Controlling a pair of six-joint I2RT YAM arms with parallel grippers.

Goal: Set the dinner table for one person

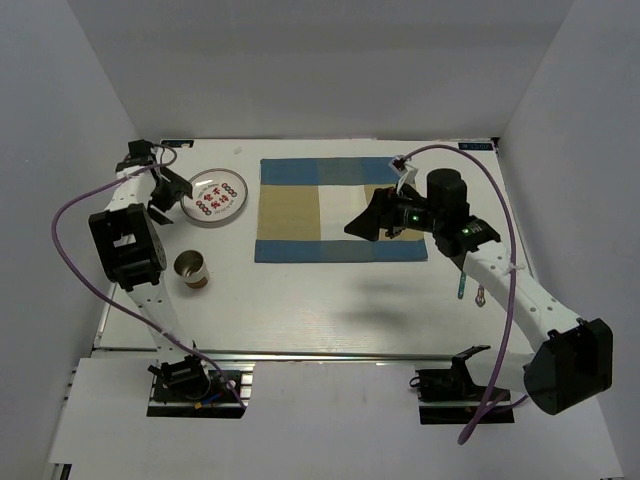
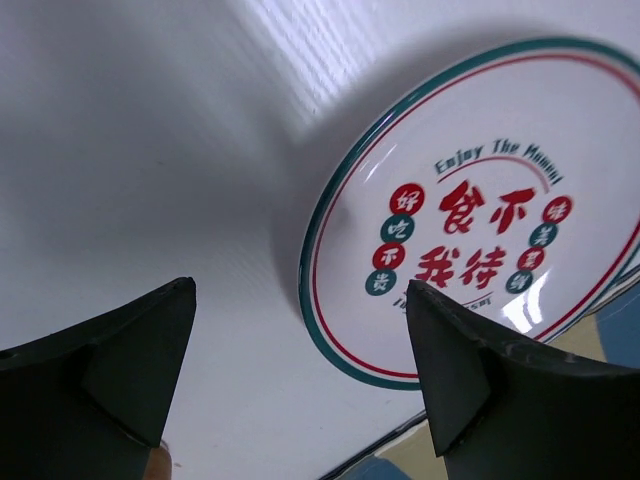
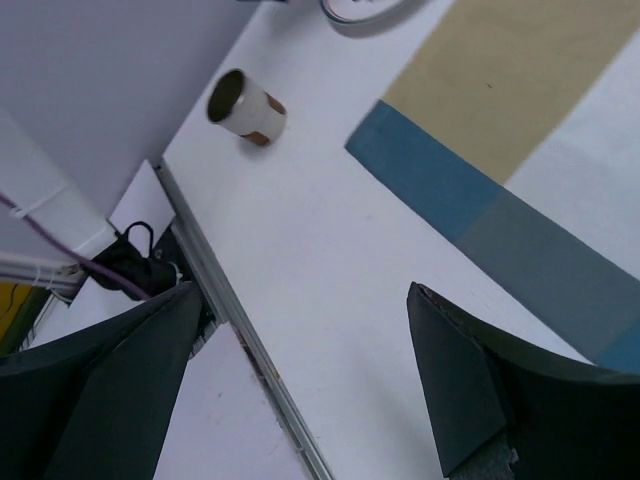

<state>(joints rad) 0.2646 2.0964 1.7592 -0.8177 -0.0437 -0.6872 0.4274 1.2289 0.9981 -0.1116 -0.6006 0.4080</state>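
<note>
**Observer 1:** Report the left side of the tabletop (image 1: pixel 300 300).

**Observer 2:** From where I stand, the left hand (image 1: pixel 170 190) has its fingers spread with nothing between them. It sits just left of the printed plate (image 1: pixel 218 195). The plate has a green-and-red rim and red lettering. A cup (image 1: pixel 191 268) with a brown band stands upright nearer the arm bases, apart from the plate.

**Observer 1:** Centre?

**Observer 2:** A blue-and-tan checked placemat (image 1: pixel 340 210) lies flat just right of the plate, not touching it.

**Observer 1:** Right side?

**Observer 2:** The right hand (image 1: pixel 358 225) has its fingers spread and grips nothing. It hovers over the right part of the placemat. A slim green-handled utensil (image 1: pixel 461 280) lies on the bare surface right of the placemat, but I cannot tell its type.

**Observer 1:** The tabletop itself?

**Observer 2:** It is white and rectangular and carries every item. A metal rail (image 1: pixel 300 352) runs along its near long edge, by both arm bases.
</note>
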